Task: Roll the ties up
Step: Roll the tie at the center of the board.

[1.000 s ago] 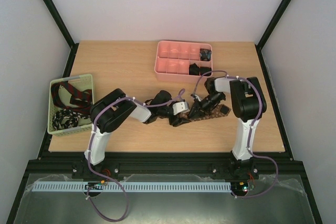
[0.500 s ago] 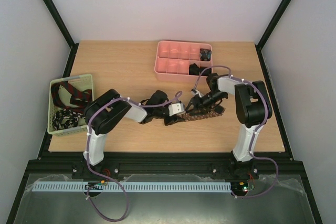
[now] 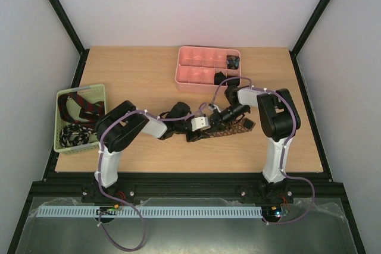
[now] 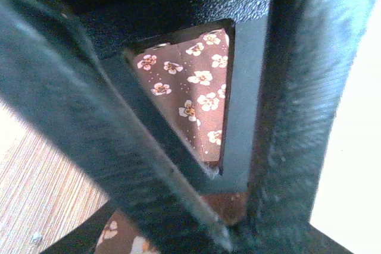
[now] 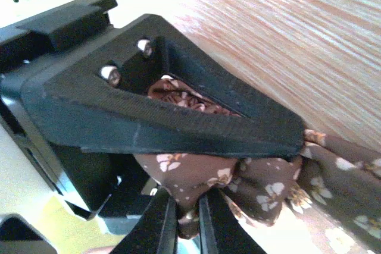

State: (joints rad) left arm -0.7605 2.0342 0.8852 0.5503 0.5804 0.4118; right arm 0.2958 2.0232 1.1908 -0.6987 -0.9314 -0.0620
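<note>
The brown tie [image 3: 237, 128] with the small pale flowers lies across the middle of the table [image 3: 137, 69], on the near side of the pink tray [image 3: 179, 69], and its free length runs to the right. Both arms meet at its left end. The right gripper [image 5: 187, 223] has its fingers pressed almost together on a fold of the brown fabric, as its own wrist view shows. The left gripper [image 3: 199, 124] is directly against the same bunch of cloth. The fabric shows through the cut-out of one finger, but I cannot tell if its jaws clamp the cloth or only stand around it.

The tie looks light, thin and very soft. It wrinkles where it is touched, so I judge that it keeps no shape by itself and that a started coil may loosen once released. The cloth seems smooth and may slide out of a shallow pinch. I think the best place to hold it is the end where the roll begins, across the full width, with the other gripper on the flat part beside it for tension. Other ties [image 3: 83, 104] lie in the green basket [image 3: 81, 88] at the left, and dark coils [image 3: 232, 62] sit in the right compartments of the tray
</note>
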